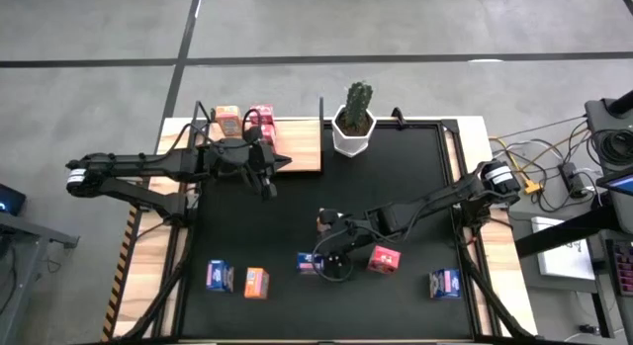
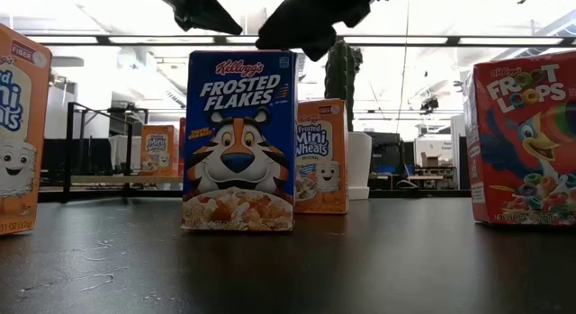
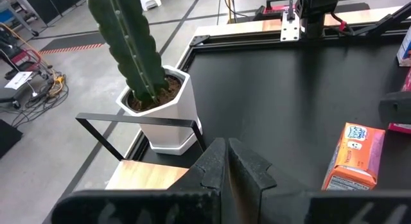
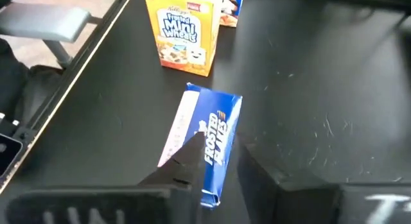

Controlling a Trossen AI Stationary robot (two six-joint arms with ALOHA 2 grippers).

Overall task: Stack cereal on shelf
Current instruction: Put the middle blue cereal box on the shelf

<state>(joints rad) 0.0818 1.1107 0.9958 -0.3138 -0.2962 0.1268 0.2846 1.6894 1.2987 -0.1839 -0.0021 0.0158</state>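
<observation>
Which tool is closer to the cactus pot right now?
The left tool. It sits by the shelf, just beside the cactus pot. The right tool is farther down the mat, over a blue Frosted Flakes box.

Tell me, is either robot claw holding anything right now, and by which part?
Left gripper is shut, empty. Right gripper straddles the blue Frosted Flakes box at its top edge, but a gap shows, so it seems not gripped.

Grey concrete floor (image 1: 396, 29) with dark seams, bright ceiling strip lights (image 2: 117, 31), cables (image 1: 549, 172) beside table
</observation>
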